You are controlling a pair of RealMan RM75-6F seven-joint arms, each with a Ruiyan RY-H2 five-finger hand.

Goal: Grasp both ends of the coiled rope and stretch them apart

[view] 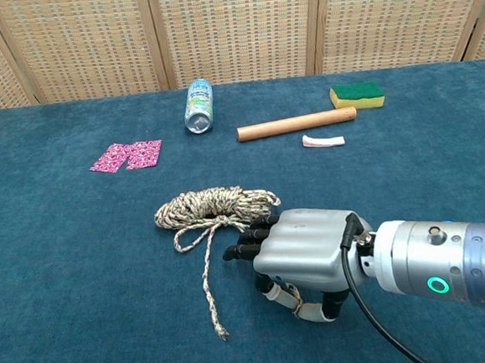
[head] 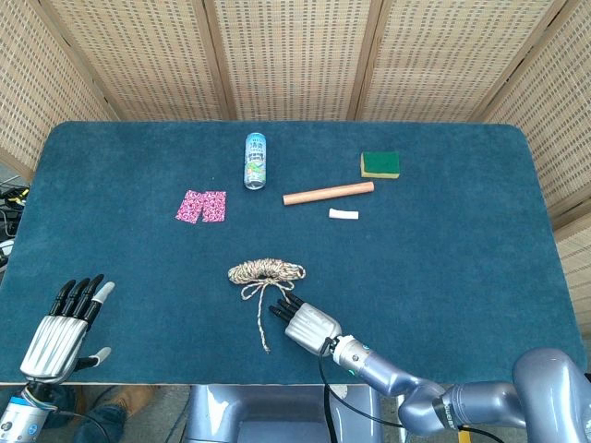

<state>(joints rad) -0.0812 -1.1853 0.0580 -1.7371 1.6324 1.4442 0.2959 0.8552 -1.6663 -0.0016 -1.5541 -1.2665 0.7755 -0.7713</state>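
Note:
The coiled rope [head: 266, 270] [view: 215, 204], speckled beige, lies near the table's front middle. One loose end [view: 210, 302] trails toward the front edge. A second strand [view: 292, 295] runs under my right hand [head: 307, 323] [view: 302, 248], which lies just front-right of the coil with its dark fingers pointing at it. Below the palm, the thumb and one curled finger pinch that strand. My left hand [head: 63, 325] hovers at the front left corner, far from the rope, fingers spread and empty. It appears only in the head view.
Behind the coil lie a pink patterned cloth [head: 201, 206], a can on its side [head: 256, 161], a wooden dowel [head: 328, 193], a small white piece [head: 343, 214] and a green-and-yellow sponge [head: 380, 164]. Wicker screens stand behind the blue table [head: 462, 258].

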